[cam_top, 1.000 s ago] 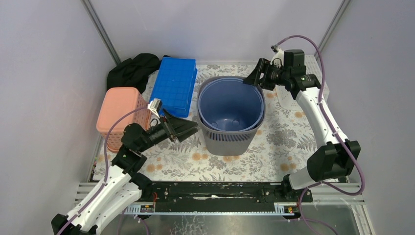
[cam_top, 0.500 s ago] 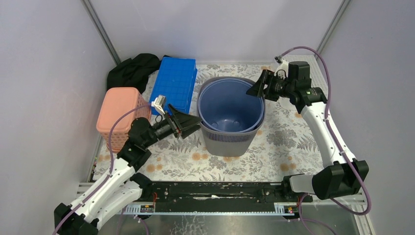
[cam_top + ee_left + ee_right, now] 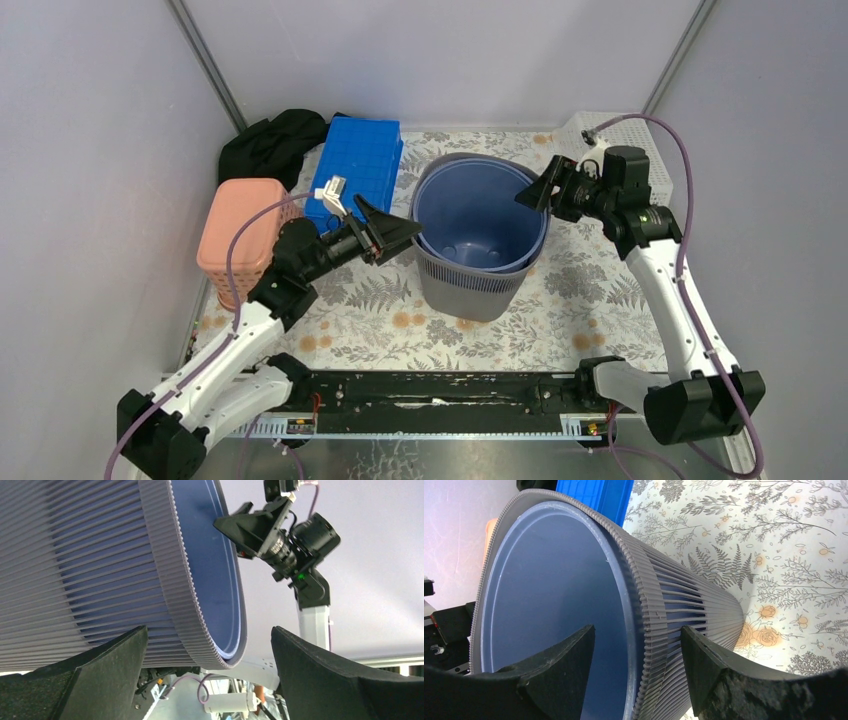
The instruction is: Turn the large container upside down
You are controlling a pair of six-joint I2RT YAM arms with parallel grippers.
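Observation:
The large container (image 3: 470, 290) is a grey slatted bin with a blue liner, standing mouth up on the floral mat and leaning slightly. My left gripper (image 3: 398, 235) is wide open at its left rim. In the left wrist view (image 3: 209, 630) one finger lies by the slatted wall (image 3: 100, 570) and the other past the rim. My right gripper (image 3: 535, 190) straddles the right rim. In the right wrist view (image 3: 638, 628) one finger is inside the liner and one outside the slats (image 3: 684, 610), with gaps on both sides.
A blue crate (image 3: 355, 170) lies behind the bin on the left, with a pink basket (image 3: 240, 235) and a black cloth (image 3: 270, 140) further left. A white perforated tray (image 3: 640, 135) sits at the back right. The floral mat (image 3: 590, 280) covers the table.
My left gripper has moved back up to the bin's left rim. My right gripper has moved right and down along the right rim. The bin has shifted a little to the right.

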